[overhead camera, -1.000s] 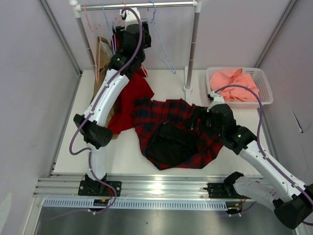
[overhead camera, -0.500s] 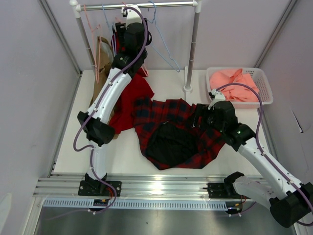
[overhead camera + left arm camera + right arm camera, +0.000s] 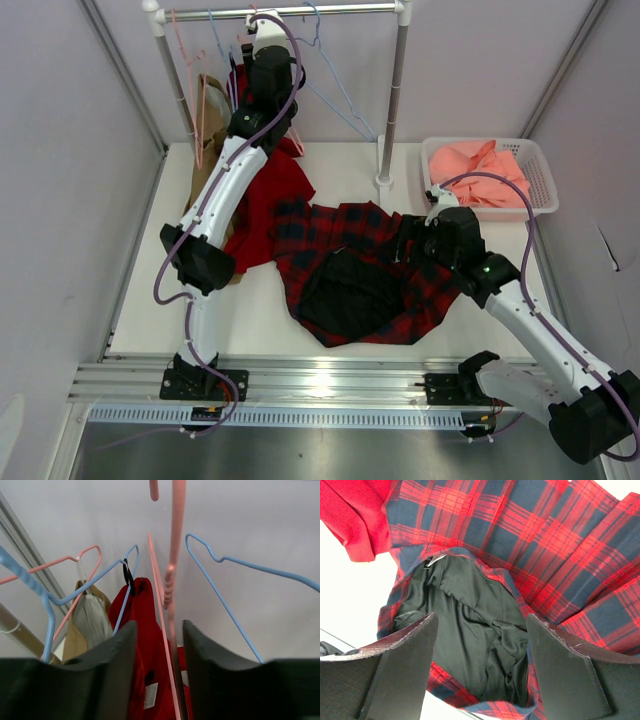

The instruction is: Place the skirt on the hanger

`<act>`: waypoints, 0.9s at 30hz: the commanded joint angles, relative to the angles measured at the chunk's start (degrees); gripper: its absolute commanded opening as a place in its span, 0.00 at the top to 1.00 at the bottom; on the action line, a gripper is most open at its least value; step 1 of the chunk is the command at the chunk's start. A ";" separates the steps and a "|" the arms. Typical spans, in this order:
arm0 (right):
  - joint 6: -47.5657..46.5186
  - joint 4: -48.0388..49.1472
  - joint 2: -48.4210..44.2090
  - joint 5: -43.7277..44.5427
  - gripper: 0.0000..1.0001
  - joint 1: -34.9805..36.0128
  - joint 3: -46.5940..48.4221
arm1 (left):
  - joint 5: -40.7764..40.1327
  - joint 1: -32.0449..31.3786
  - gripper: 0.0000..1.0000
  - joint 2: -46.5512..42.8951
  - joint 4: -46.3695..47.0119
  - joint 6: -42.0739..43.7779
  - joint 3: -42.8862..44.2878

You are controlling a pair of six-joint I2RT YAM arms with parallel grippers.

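The plaid skirt (image 3: 345,232) lies spread on the table, its black lining (image 3: 350,295) turned up. My right gripper (image 3: 410,245) hovers open over it; in the right wrist view the lining (image 3: 470,615) and plaid cloth (image 3: 535,535) lie below the wide-apart jaws of the right gripper (image 3: 480,625), which hold nothing. My left gripper (image 3: 262,30) is raised to the clothes rail. In the left wrist view the pink hanger (image 3: 172,555) hangs with its twisted neck and one wire running down between the jaws of the left gripper (image 3: 159,630), with a gap on both sides.
The rail (image 3: 330,10) on its post (image 3: 393,110) carries light-blue hangers (image 3: 340,110), another pink one (image 3: 185,60), a plain red garment (image 3: 270,200) and a tan one (image 3: 205,130). A white basket (image 3: 540,165) with salmon cloth stands at the right.
The left arm has moved slightly sideways at the rail and its jaws have narrowed around the pink hanger. A light-blue hanger has swung right. The right arm barely moved.
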 commanded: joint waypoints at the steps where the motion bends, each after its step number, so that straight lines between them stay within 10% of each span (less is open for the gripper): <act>1: -0.88 3.05 0.31 -1.11 0.24 -0.33 -0.47 | -0.12 0.44 0.58 0.28 2.36 1.36 2.82; 9: -0.88 3.40 0.40 -1.81 0.25 -0.42 -0.47 | 0.76 0.44 0.99 -1.47 1.83 1.27 3.61; 27: -0.97 3.49 0.05 -2.86 0.26 -0.77 -0.21 | -1.52 0.09 1.00 -5.96 0.43 3.56 2.38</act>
